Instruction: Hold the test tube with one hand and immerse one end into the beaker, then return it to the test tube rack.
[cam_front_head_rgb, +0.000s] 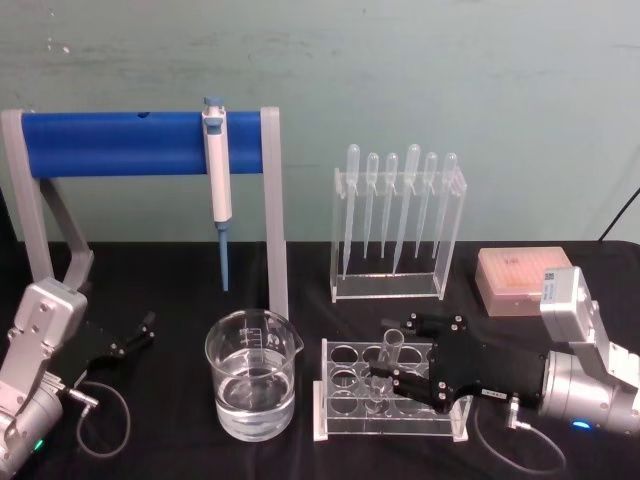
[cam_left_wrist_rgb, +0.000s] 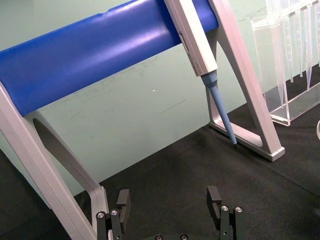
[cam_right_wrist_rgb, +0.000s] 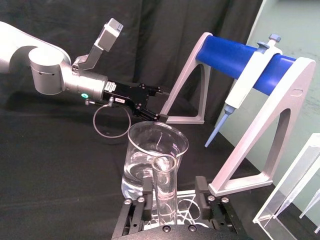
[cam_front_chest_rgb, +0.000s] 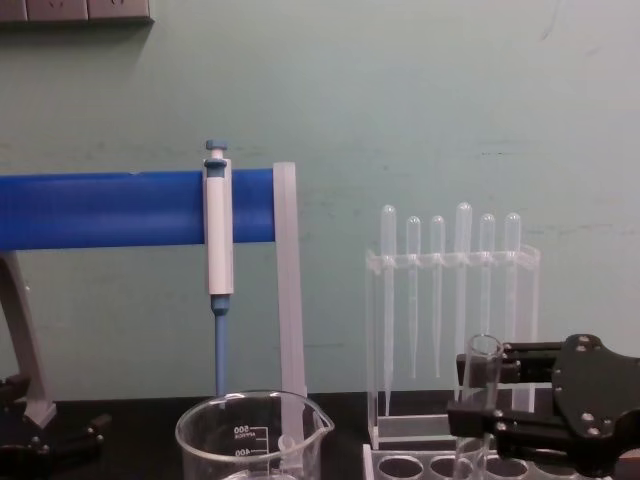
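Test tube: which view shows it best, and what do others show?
Right wrist view: close up, the test tube stands in the rack between the right gripper's closing fingers. Head view shows it from above; chest view, its top side-on. Left gripper idles far left.

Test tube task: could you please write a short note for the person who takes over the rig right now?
Left gripper: open, holding nothing, parked low at the table's left side.
Right gripper: half open and closing, one finger on each side of the test tube, not closed on it.
Test tube: upright in the test tube rack, to the right of the beaker, which holds clear liquid.
Done: the pictures cannot tell whether the tube was dipped.
Left: if not dipped, grasp, lift, dip one end, return it.
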